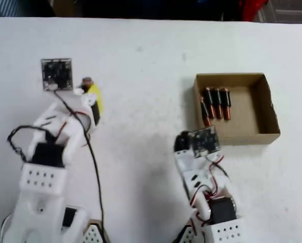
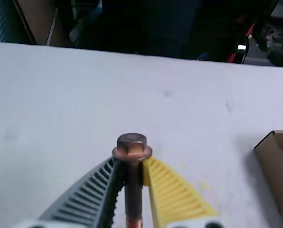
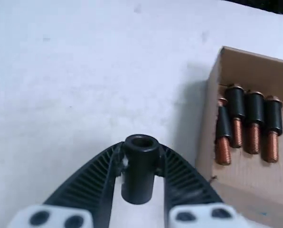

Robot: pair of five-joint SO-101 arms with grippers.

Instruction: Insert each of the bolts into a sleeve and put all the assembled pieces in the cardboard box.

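Observation:
My left gripper [image 2: 131,168] is shut on a copper bolt [image 2: 132,175], its hex head [image 2: 132,144] sticking out past the grey and yellow fingers. From above, that gripper [image 1: 90,96] sits at the table's left. My right gripper [image 3: 140,164] is shut on a black sleeve [image 3: 140,168], whose open bore faces away from the wrist. In the high view this gripper [image 1: 182,143] rests just left of the cardboard box [image 1: 265,109]. Several assembled pieces [image 1: 215,105] lie side by side in the box, black sleeves over copper shanks [image 3: 248,124].
White table all round, with open room between the two arms. The box's near wall [image 3: 209,128] stands close beside my right gripper. A black cable [image 1: 90,152] trails along the left arm. The table's far edge borders a dark background.

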